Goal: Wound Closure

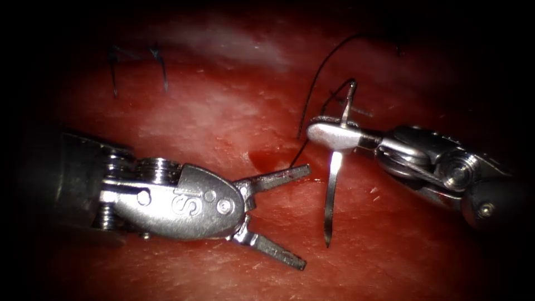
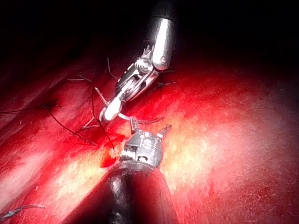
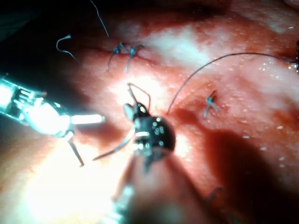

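endoscope view: right pincer point(image 1: 329, 135) grips curved steel needle point(image 1: 333, 184) mid-curve above tissue point(image 1: 212, 117); left pincer point(image 1: 287, 217) wide, empty.

Both tools are bright polished metal. The left tool point(image 1: 267, 214), below and left of the needle point(image 1: 334, 167), has a smooth glossy housing with stamped marks and a ribbed wrist; its spread jaws have a duller, finely textured inner face. The right tool point(image 1: 329, 135), clamped across the needle, shows mirror-bright jaws and a fine cable at the wrist. The needle is thin, smooth, shiny steel. The thread point(image 1: 317, 83) above it is dark and matt. The tissue point(image 1: 223, 111) is wet, glistening, slightly grainy.
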`<state>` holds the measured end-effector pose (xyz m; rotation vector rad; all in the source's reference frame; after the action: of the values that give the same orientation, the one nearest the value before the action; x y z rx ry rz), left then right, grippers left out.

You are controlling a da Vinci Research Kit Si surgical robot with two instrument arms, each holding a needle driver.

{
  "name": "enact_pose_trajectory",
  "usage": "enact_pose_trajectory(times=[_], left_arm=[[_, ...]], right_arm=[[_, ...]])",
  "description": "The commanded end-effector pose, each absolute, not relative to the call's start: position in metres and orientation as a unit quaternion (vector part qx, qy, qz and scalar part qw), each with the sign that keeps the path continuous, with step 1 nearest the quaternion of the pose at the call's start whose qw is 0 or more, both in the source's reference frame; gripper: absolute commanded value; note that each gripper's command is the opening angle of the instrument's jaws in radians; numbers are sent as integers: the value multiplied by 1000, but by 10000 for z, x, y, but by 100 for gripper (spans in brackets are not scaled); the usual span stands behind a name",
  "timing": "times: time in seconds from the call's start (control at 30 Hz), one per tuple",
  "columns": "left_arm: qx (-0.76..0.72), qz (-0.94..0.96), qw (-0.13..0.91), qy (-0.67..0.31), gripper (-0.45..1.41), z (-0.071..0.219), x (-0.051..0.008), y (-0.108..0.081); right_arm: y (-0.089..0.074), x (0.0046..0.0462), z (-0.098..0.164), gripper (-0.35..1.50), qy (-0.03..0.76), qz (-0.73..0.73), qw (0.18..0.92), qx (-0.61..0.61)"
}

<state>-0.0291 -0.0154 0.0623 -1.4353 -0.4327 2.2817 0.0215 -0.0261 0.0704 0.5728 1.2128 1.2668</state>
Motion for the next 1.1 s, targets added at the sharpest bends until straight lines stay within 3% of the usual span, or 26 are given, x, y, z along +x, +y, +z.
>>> enact_pose_trajectory(times=[0.03,0.17,0.27,0.53,1.1], left_arm=[[-508,820,208,-164,-13,631,-292,-157],[-484,829,208,-189,-25,645,-279,-161],[-462,839,203,-206,-45,668,-271,-147],[-409,865,197,-213,-45,691,-295,-113],[-305,915,156,-213,-45,756,-305,-115]], right_arm=[[-264,222,709,-35,537,542,603,234],[-260,225,709,-35,569,521,601,210],[-260,227,710,-35,592,481,621,179],[-263,226,708,-35,617,386,678,98],[-264,228,706,-35,623,360,691,75]])
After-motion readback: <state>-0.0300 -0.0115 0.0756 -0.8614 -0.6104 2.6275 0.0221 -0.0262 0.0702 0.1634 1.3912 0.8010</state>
